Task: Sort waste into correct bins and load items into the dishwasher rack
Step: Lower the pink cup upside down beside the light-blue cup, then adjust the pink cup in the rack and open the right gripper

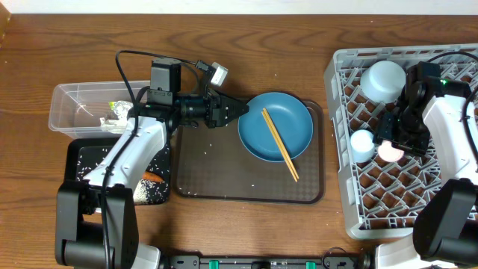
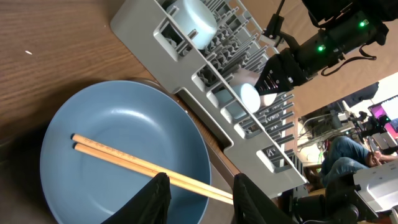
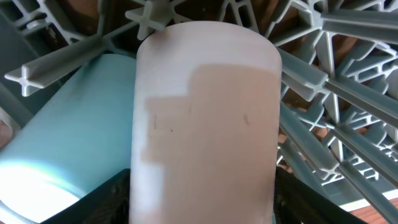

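The smooth small pink cup (image 3: 205, 118) sits clamped in the right fingers (image 3: 102, 202) beside a small light-blue cup (image 3: 68, 137); the left fingers (image 2: 152, 199) stand apart over wooden chopsticks (image 2: 124, 158).

We read no words, labels, brand names or numbers in any of the views. The crumpled snack wrapper (image 1: 116, 113), lying in the clear tub (image 1: 63, 101) to the left of the dark-blue plate (image 1: 295, 119), shows silver and yellow print. It is too small and too creased for us to make out a single letter.
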